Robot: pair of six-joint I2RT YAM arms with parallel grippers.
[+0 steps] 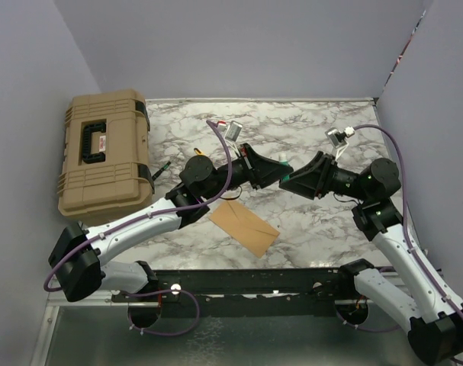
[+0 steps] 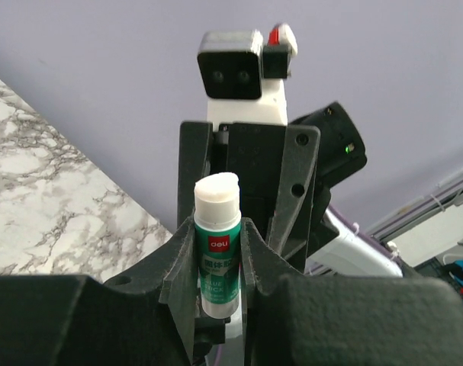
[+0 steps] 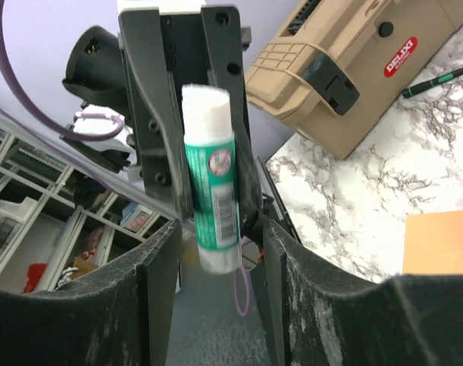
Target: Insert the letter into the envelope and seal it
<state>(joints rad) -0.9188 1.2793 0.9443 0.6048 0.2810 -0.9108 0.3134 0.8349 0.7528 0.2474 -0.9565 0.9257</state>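
Gripping capped glue stick (image 2: 217, 221) in left tool (image 2: 216, 238), clamped tight, mid-air over bench (image 1: 307, 130) centre. Facing right tool (image 3: 221, 229), half open around the stick, not yet gripping it. Probably readying glue for the flap. Spotting envelope (image 1: 245, 226) flat by middle of near edge; no separate letter visible. Open room toward far edge, toolbox (image 1: 105, 156) crowding left edge.

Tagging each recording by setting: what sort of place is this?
Probably a robotics lab test cell: a white-and-grey marble-patterned tabletop boxed in by plain lavender walls, a tan hard-plastic tool case at its edge, and storage shelves with bins beyond.
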